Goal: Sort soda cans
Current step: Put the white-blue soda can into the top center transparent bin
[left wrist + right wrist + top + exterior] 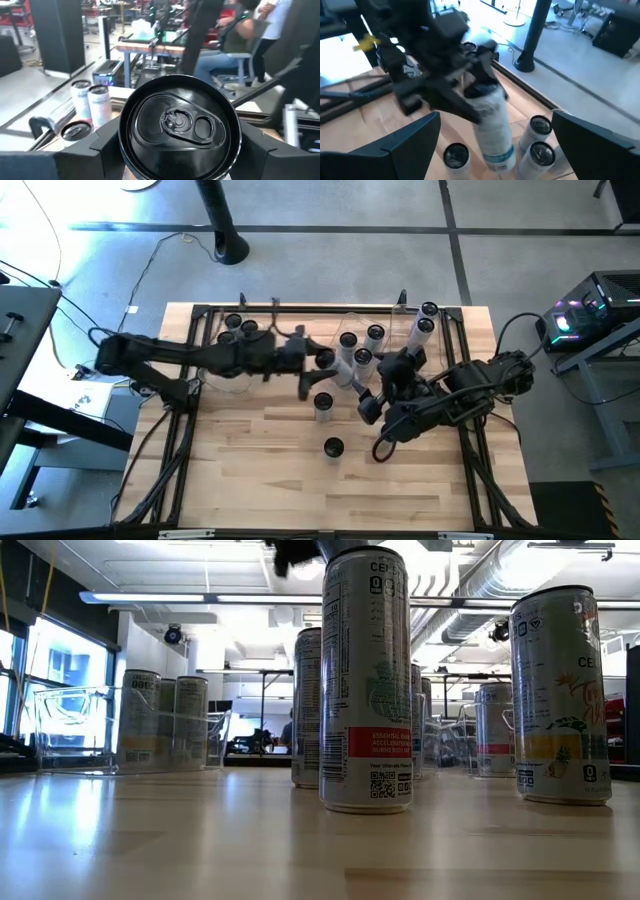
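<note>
Gripping a tall silver soda can with a dark pull-tab lid (179, 125), the left gripper (322, 360) has it pinched between both jaws mid-table, lifted I think. Just beside it the right gripper (372, 405) hangs wide open, empty. Further back, more cans sit in the clear plastic bin (232, 380). Risk here: those arms are close, so a swing could clip the loose can (323, 406) or bump each other.

Non-task items you're looking at: wood tabletop (260, 470), black frame rails running along edges; clear bin (75, 730) sitting at table's left rear; black pole w/ round base (228, 248) standing on floor behind; person (247, 30) sitting at desk in bkgd.
</note>
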